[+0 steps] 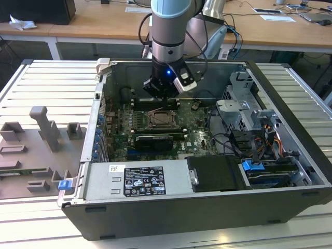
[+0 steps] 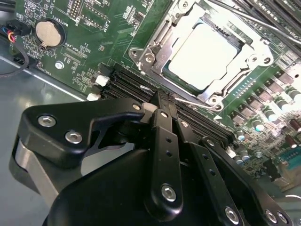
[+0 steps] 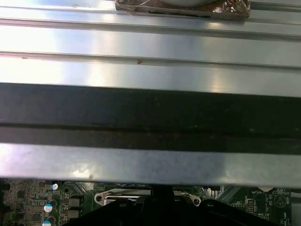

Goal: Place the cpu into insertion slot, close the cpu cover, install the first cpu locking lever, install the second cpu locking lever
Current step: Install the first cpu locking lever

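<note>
Setting: an open computer case lies on a slatted metal table, with wooden desks behind it and a grey fixture plate at the exterior view's left.
Board: the green motherboard lies flat on the case floor; long black memory slots run beside the socket.
Arm: it reaches down from the far side, its gripper hanging low just beyond the far edge of the socket.
Fingers: in the second wrist view the gripper has its black fingertips pressed together with nothing between them, their tip just beside a thin wire lever along the socket's edge.
Cpu: the cpu sits seated in the insertion slot, its pale top showing through the window.
Cover: the cpu cover looks folded down flat around the chip.
Stage: judging by this, placing and closing look done and the work is at a locking lever.
Contact: whether the tip touches the lever I cannot tell.
Doing it well: push on the wire near its free end, not on the cover or chip.
Path: sweep the lever down and sideways so that it tucks under its retaining hook.
Risk: the closed tip may slip off the thin wire onto the memory slots or nearby capacitors.
Check: the cover should stay flat all round.
</note>
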Robot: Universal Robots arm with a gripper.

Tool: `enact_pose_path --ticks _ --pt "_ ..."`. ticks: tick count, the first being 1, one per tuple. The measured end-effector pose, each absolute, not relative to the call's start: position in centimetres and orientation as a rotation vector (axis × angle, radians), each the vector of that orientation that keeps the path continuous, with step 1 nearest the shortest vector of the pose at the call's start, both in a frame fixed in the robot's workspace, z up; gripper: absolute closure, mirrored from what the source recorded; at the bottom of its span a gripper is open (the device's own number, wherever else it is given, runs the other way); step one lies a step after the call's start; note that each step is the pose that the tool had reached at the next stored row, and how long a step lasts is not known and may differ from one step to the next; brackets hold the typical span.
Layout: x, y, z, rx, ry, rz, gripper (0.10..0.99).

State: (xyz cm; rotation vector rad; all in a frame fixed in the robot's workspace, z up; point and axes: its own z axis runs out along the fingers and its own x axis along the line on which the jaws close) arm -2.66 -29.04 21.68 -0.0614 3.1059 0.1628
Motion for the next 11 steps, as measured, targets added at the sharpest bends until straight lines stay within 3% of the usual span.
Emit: enact_pose_path --ticks 11 --pt "-2.1 -29.0 20.4 -0.061 3.106 0.163 0.980"
